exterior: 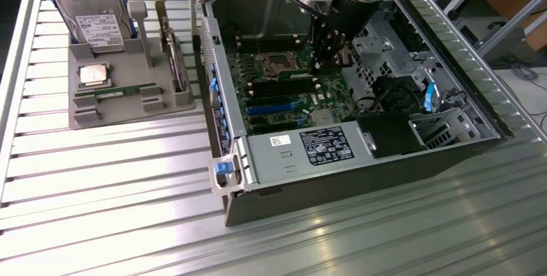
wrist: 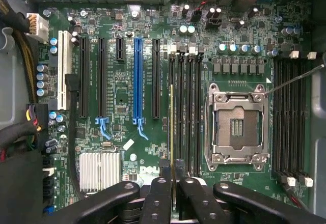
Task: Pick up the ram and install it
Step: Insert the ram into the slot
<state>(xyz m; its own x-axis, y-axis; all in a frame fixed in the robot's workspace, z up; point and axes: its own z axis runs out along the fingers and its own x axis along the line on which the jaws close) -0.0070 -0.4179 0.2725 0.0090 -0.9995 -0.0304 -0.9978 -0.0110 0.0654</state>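
My gripper (wrist: 171, 172) is shut on the ram (wrist: 171, 127), a thin green stick seen edge-on between the two black fingertips (wrist: 164, 167). The ram runs along the outermost of several black memory slots (wrist: 184, 117) beside the open CPU socket (wrist: 236, 127). Whether its lower edge touches the slot I cannot tell. In the exterior view the gripper (exterior: 327, 58) reaches down inside the open computer case (exterior: 256, 161), over the green motherboard (exterior: 282, 81).
A grey holder (exterior: 128, 106) at the exterior view's left carries a hard drive (exterior: 98, 20), a square silver CPU chip (exterior: 94, 74), a second green stick (exterior: 127, 89) and a card (exterior: 171, 58). Long expansion slots (wrist: 137, 76), a heatsink (wrist: 99, 170) and cable bundles (wrist: 20, 132) surround the memory slots.
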